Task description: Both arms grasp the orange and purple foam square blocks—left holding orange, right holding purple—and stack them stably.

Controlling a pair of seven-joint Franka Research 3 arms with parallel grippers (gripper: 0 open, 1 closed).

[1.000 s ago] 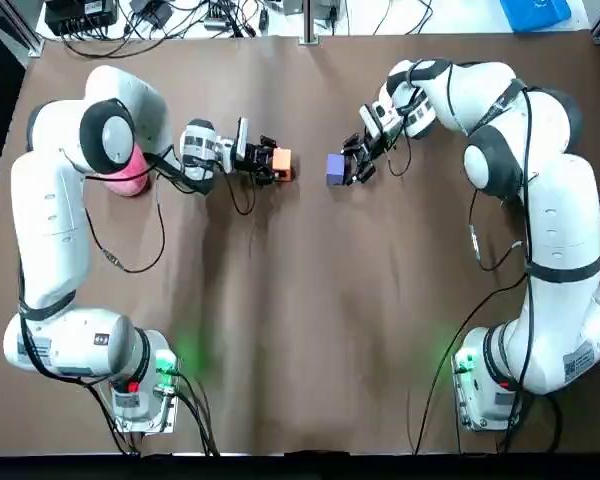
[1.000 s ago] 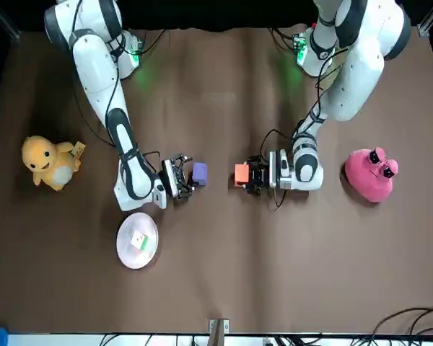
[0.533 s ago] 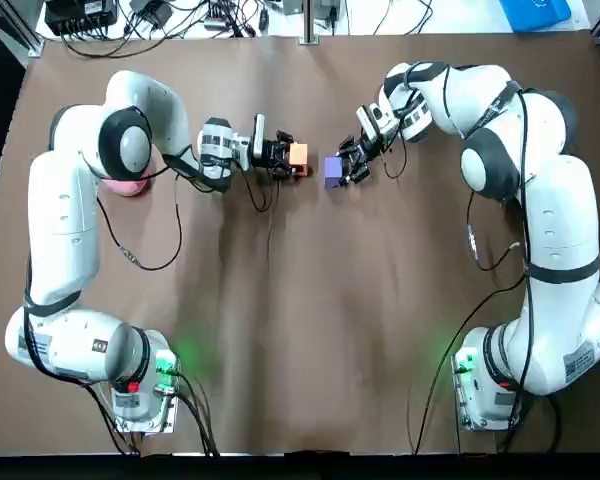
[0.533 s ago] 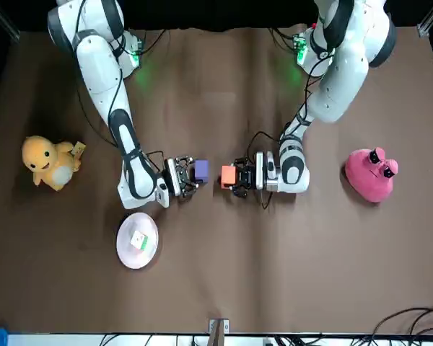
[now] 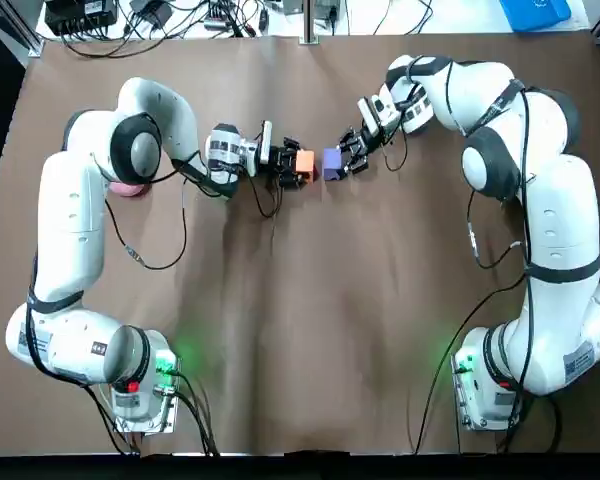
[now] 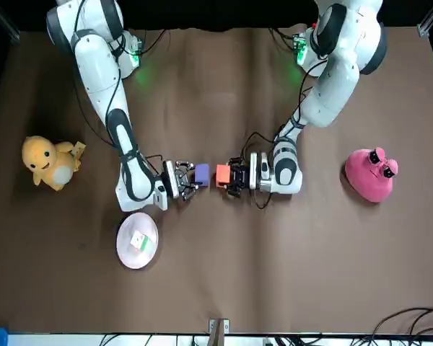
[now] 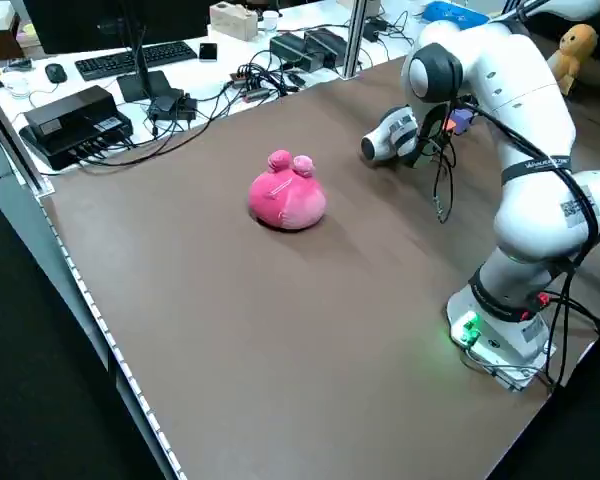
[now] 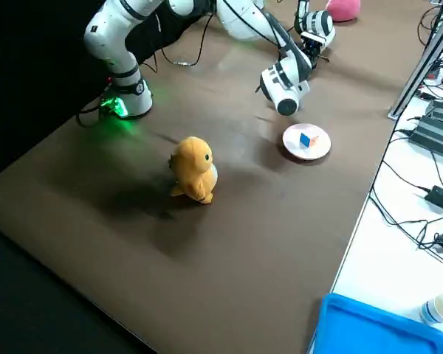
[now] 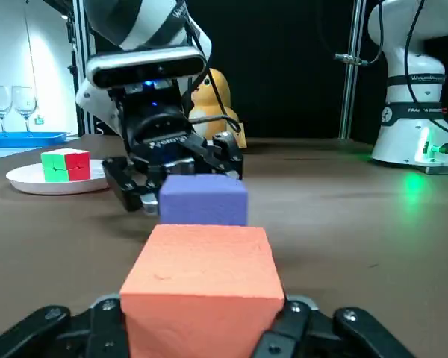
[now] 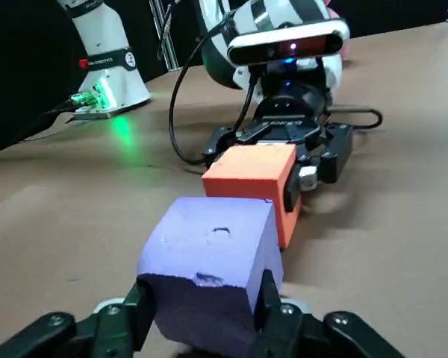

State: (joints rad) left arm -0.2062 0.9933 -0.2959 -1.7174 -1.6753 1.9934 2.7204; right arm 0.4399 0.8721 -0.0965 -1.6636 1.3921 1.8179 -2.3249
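My left gripper (image 5: 292, 166) is shut on the orange foam block (image 5: 303, 161), held sideways low over the brown table. Facing it, my right gripper (image 5: 346, 158) is shut on the purple foam block (image 5: 332, 162). The two blocks are almost face to face with a small gap, as the front view shows with orange (image 6: 223, 174) beside purple (image 6: 201, 173). In the left wrist view the orange block (image 9: 201, 265) fills the space between the fingers, with the purple block (image 9: 203, 200) just beyond it. The right wrist view shows the purple block (image 10: 209, 257) in front of the orange one (image 10: 250, 175).
A pink plush (image 6: 372, 175) lies on the robot's left, behind the left arm. A yellow plush (image 6: 49, 163) sits at the robot's far right. A white plate (image 6: 126, 249) carrying a small colour cube stands near the right gripper, towards the far edge.
Both grippers have carried their blocks toward each other. The wide gap between orange and purple has closed to a narrow one.
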